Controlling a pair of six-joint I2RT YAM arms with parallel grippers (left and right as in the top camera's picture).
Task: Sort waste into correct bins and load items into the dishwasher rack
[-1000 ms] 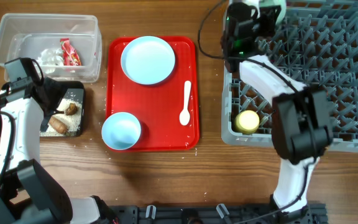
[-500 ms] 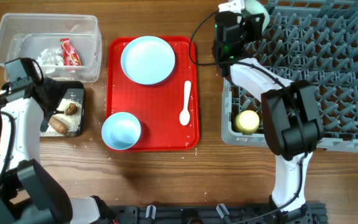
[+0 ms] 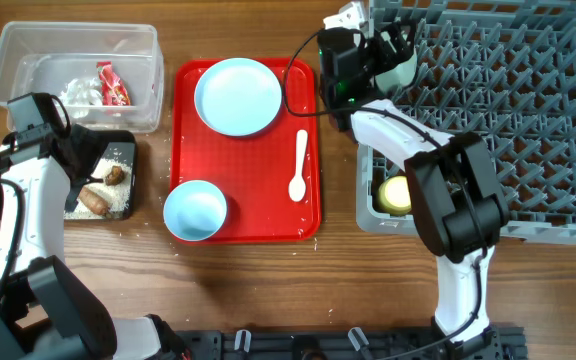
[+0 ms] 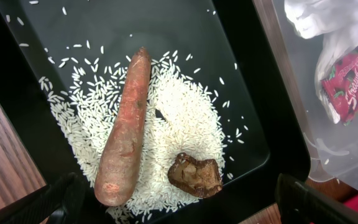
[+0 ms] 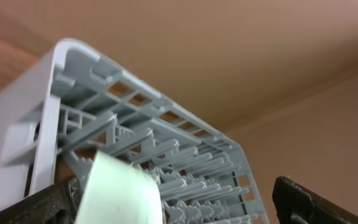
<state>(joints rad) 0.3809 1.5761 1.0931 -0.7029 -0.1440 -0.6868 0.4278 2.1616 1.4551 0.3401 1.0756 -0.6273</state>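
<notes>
My right gripper (image 3: 386,50) hovers open over the far left corner of the grey dishwasher rack (image 3: 508,120). A pale bowl (image 3: 405,66) stands on edge among the pegs there. In the right wrist view the bowl (image 5: 120,190) sits close to the left finger (image 5: 48,202), with a wide gap to the other finger. A yellow cup (image 3: 398,193) lies in the rack's near left corner. My left gripper (image 4: 179,208) is open above the black tray (image 4: 278,155), over rice, a carrot piece (image 4: 126,146) and a brown lump (image 4: 196,175). The clear tub (image 3: 8,60) holds a red wrapper (image 3: 113,85) and tissue (image 3: 78,92).
A red serving tray (image 3: 183,140) in the middle carries a pale blue plate (image 3: 238,95), a second bowl (image 3: 195,210) and a white spoon (image 3: 299,165). A few rice grains lie on the wood beside the black tray (image 3: 126,140).
My right gripper went from shut on the bowl to open and swung left along the rack's far edge; the bowl now stands in the rack's far left corner. The left arm stayed still.
</notes>
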